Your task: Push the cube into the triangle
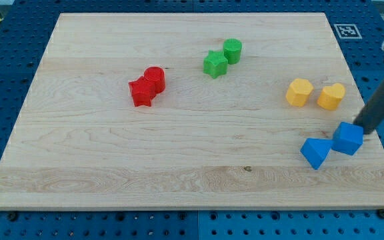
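The blue cube (347, 139) sits near the view's lower right corner of the wooden counter (179, 167), touching or all but touching the blue triangle (315, 153), which lies just to its left and a little lower. My tip (361, 129) is at the cube's upper right edge, in contact with it or just beside it; the dark rod slants up from there toward the view's right edge. There is no hand on this arm, only the rod, so nothing is grasped. Above the blue pair, two yellow blocks rest close together: a yellow hexagonal block (299, 92) and, to its right, a yellow rounded block (331, 97). Farther toward the view's top centre, a green star-shaped block (215, 64) touches a green cylinder (232, 50). Left of centre, a red star-shaped block (141, 92) presses against a red cylinder (155, 79).
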You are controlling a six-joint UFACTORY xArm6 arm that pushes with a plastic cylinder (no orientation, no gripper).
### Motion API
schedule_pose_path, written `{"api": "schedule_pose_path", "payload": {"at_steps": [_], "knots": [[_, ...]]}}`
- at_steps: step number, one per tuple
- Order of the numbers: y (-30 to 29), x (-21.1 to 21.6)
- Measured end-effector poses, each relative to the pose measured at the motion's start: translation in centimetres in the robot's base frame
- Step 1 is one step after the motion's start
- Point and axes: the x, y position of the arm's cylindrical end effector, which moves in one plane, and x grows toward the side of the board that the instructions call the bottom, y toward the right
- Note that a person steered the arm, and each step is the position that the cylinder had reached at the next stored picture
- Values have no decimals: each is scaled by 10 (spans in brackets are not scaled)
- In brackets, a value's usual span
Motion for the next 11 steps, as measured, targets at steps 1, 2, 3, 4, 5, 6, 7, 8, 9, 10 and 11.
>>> {"api": "schedule_pose_path", "payload": {"at_steps": [1, 2, 3, 4, 5, 6, 7, 8, 9, 10, 11], "knots": [[9, 15], [-4, 29], [-34, 37], [-46, 34], [-23, 5], [-16, -13], [-27, -9], [-44, -1], [-57, 0], [-63, -11], [-91, -17]]}}
